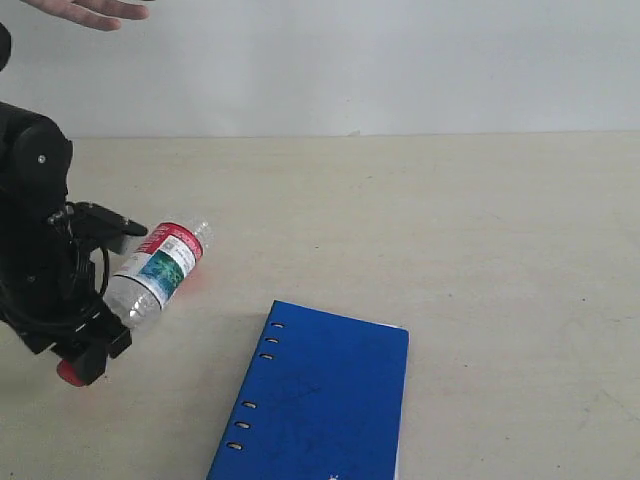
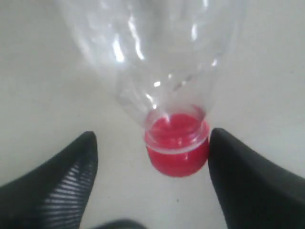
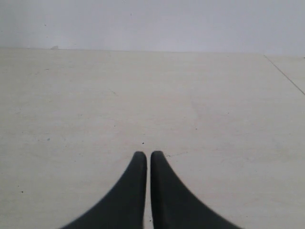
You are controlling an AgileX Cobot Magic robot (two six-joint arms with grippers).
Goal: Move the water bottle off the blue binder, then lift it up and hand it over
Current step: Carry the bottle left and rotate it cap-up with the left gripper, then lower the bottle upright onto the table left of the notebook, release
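Note:
The water bottle (image 1: pixel 160 268) lies tilted on the beige table, off the blue binder (image 1: pixel 320 400) and to its left. Its base points toward the back and its red cap (image 1: pixel 70 372) toward the front left. My left gripper (image 1: pixel 85 355) stands round the cap end. In the left wrist view the water bottle (image 2: pixel 162 57) fills the top, and the left gripper (image 2: pixel 153 135) is open. The red cap (image 2: pixel 177 155) touches one finger, with a wide gap to the other. My right gripper (image 3: pixel 144 153) is shut on nothing over bare table and is out of the exterior view.
A person's hand (image 1: pixel 85 10) reaches in at the top left, above the left arm. The binder lies flat at the front, its oval holes along the left edge. The table (image 1: pixel 450 220) runs back to a pale wall.

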